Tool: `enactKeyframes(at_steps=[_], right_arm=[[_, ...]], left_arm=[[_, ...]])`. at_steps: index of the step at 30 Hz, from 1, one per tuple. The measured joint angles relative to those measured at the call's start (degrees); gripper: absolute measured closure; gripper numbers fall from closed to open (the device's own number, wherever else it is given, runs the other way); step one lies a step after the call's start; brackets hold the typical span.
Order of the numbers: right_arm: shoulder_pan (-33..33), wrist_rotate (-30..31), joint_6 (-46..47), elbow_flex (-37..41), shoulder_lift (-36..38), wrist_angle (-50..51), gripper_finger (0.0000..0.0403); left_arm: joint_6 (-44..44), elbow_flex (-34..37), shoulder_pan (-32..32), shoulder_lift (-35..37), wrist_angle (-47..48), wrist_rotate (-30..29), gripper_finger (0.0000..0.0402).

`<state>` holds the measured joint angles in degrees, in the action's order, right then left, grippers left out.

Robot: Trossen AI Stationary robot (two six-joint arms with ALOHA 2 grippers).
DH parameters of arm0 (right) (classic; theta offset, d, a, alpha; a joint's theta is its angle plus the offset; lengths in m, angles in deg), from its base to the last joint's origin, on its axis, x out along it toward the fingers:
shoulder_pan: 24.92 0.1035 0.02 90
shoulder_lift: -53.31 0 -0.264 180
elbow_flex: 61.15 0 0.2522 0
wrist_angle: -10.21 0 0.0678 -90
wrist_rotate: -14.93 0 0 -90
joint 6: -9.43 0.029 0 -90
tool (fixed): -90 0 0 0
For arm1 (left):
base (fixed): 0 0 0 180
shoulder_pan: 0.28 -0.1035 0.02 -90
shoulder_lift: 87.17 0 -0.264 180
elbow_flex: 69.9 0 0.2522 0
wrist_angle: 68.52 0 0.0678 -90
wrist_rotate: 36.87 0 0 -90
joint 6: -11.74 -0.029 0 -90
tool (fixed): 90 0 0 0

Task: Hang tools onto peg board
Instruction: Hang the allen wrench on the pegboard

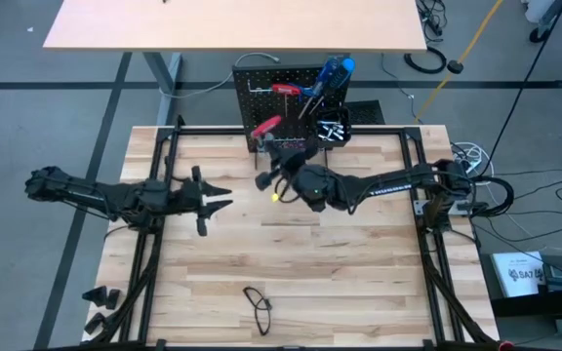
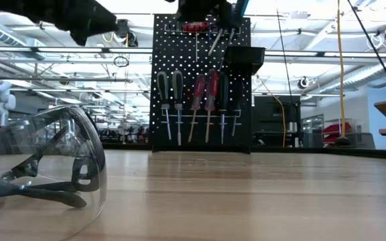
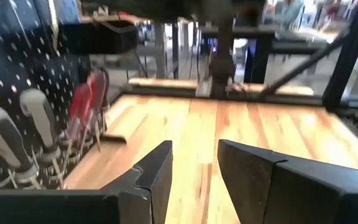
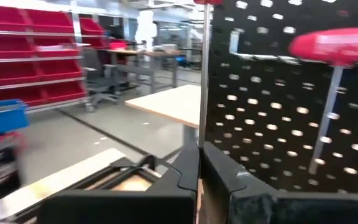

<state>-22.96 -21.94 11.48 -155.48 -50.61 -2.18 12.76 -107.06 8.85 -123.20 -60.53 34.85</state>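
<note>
Your right gripper (image 1: 261,179) sits just in front of the peg board (image 1: 261,83), its fingers clenched on the metal shaft of a red T-handle; the left gripper (image 1: 224,196) hovers over the counter (image 1: 359,283) well short of the board, fingers parted and empty. If you are reaching for another tool, back the right fingers off squarely so they clear the hooks. The low view shows the tools (image 2: 196,100) hung in a row on the board, which the high view flattens. The right wrist view shows another red T-handle (image 4: 335,45) hanging close beyond those fingers.
</note>
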Motion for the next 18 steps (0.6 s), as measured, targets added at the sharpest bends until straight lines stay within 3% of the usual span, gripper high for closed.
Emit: enactKeyframes(at_steps=[8,18], right_arm=[[-2.06,8.65,-0.81,0.06,-1.16,-5.31,0.0403],[-5.07,8.5,0.01,-1.09,-4.57,-8.87,0.0403]], left_arm=[[-0.43,0.02,0.0,-0.81,1.14,-0.03,0.0265],[-1.95,0.02,0.0,-0.81,0.1,-0.03,0.0265]])
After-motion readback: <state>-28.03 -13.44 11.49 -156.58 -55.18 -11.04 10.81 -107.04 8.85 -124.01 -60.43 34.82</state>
